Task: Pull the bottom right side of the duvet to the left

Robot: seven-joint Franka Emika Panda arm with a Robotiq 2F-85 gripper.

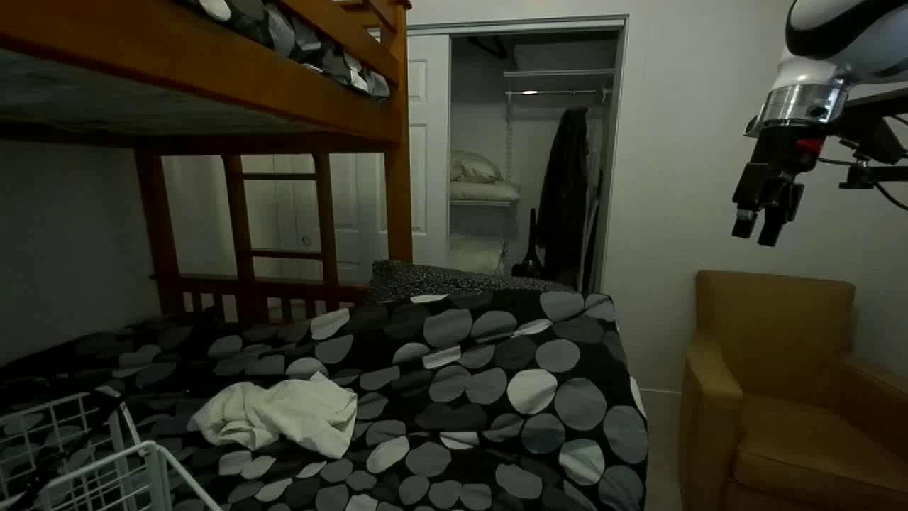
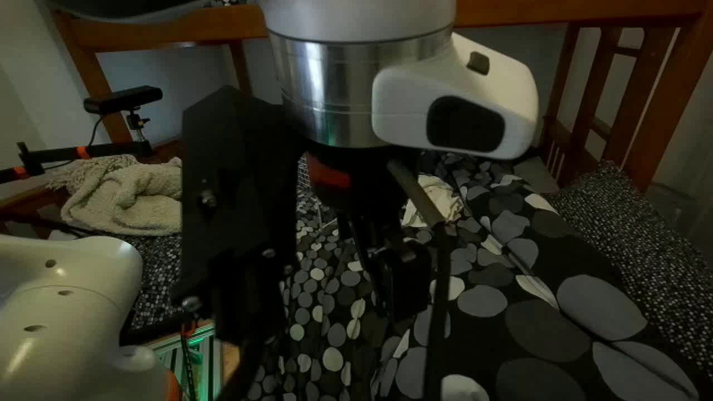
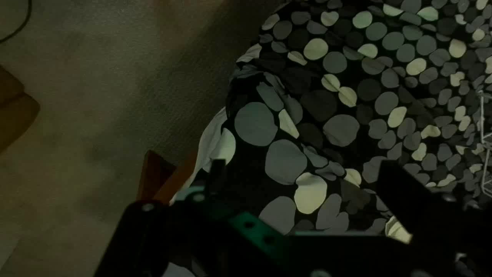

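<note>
At the left, a wire basket shows over the near left part of the duvet, and the bunk rises above the duvet's far left; the duvet lies spread, rumpled, across its lower level. A pale cloth sits crumpled on the duvet, left of its middle. Beyond the duvet I see the closet. Up and to the duvet's right hangs the gripper, touching none of it; in the wrist view its fingers stand wide apart, nothing held, with the duvet's right edge below. The chair stands to the right of the duvet, apart from it.

I take this for the approach, grasp and pull not yet done: the duvet's right side looks spread out rather than drawn leftward. The next move, to my mind, calls for lowering the gripper to the duvet's bottom right edge, pinching a loose fold, and dragging it low across to the duvet's left. Which end counts as the bottom I can't tell for sure.
</note>
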